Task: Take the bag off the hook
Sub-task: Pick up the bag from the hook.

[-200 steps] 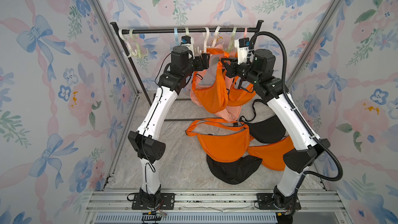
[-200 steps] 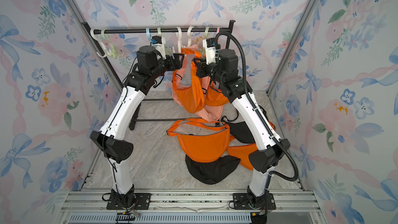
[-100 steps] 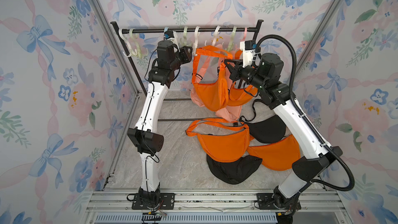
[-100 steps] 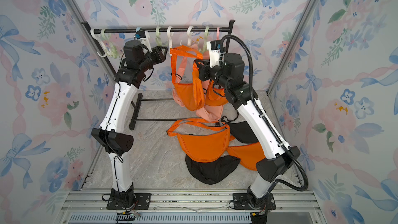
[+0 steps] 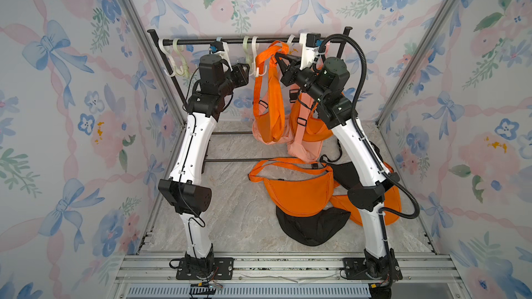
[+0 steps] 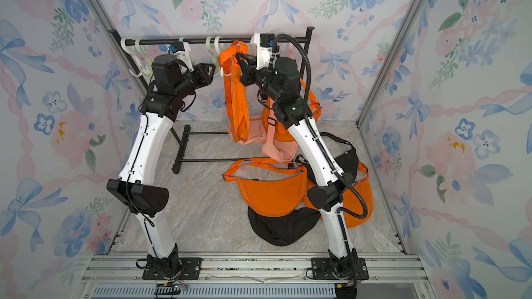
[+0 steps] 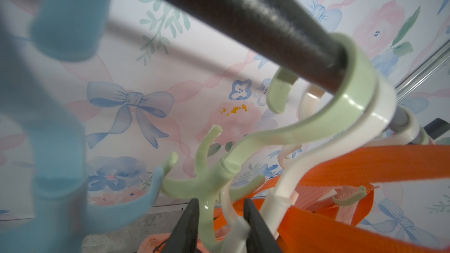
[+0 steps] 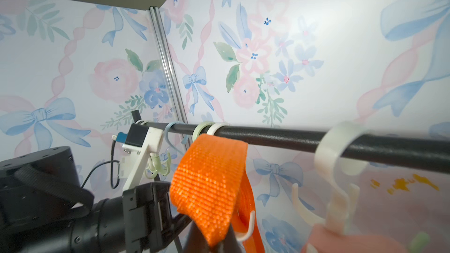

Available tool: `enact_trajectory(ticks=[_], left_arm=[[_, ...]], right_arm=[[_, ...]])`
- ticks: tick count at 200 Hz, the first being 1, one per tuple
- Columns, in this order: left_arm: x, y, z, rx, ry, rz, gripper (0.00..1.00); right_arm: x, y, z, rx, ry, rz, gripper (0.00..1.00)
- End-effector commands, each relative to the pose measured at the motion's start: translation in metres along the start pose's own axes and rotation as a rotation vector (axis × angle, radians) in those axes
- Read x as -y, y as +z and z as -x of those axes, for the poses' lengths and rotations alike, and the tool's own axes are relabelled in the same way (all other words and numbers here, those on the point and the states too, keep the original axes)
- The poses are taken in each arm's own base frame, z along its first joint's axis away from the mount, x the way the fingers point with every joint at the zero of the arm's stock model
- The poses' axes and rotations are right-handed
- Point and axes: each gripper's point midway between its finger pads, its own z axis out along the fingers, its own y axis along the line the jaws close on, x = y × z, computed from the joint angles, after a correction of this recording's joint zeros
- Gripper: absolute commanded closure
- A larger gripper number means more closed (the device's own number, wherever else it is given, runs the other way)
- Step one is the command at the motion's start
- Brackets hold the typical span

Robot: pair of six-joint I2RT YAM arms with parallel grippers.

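The left pincer (image 7: 220, 202), wide apart a second ago, is being closed on the green hook (image 7: 209, 186), with a white hook (image 7: 280, 203) prong alongside, so both are judged about to be steadied. Beyond it, the orange strap (image 8: 209, 178) is held raised in the clamped right pincer (image 8: 210, 242). The orange belt bag (image 5: 269, 122) hangs below, contents unseen.

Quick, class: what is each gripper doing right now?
Left gripper: closing on the hooks.
Right gripper: closed on the orange strap.
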Motion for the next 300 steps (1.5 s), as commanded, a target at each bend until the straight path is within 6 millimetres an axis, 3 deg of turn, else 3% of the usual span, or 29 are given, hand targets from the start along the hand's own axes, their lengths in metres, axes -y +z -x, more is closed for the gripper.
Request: enact_trajectory(ticks=[1,46,71,99,139,192,239,249,261,283,300], left_arm=[[0.007,-0.014,0.006,0.008,0.045,-0.022,0.67],[0.009,-0.018,-0.003,-0.021,0.053,-0.038,0.68],[0.009,-0.017,-0.009,-0.039,0.041,-0.048,0.7],[0.01,-0.017,-0.008,-0.04,0.043,-0.049,0.71],[-0.001,-0.034,0.011,0.004,0.056,-0.015,0.71],[-0.036,-0.065,0.036,0.056,0.045,0.069,0.71],[-0.046,-0.073,0.041,0.064,0.035,0.088,0.7],[-0.042,-0.073,0.039,0.055,0.028,0.069,0.65],[-0.039,-0.073,0.034,0.038,0.018,0.05,0.51],[-0.023,-0.075,0.023,0.016,0.033,0.021,0.09],[-0.004,-0.078,0.011,0.001,0.071,0.001,0.02]], right_arm=[[0.008,0.0,0.03,0.15,0.05,-0.065,1.0],[0.033,-0.01,0.051,0.283,0.036,-0.27,1.0],[0.027,-0.01,0.055,0.321,0.032,-0.29,1.0],[0.013,-0.004,0.043,0.301,-0.024,-0.285,1.0],[0.013,-0.011,0.048,0.263,-0.085,-0.324,1.0],[0.014,-0.031,0.067,0.241,-0.136,-0.363,1.0],[0.013,-0.045,0.086,0.275,-0.122,-0.364,1.0],[0.013,-0.046,0.092,0.289,-0.112,-0.362,1.0],[0.012,-0.046,0.095,0.303,-0.098,-0.355,1.0],[0.009,-0.043,0.098,0.322,-0.085,-0.338,1.0],[0.009,-0.04,0.099,0.343,-0.08,-0.333,1.0]])
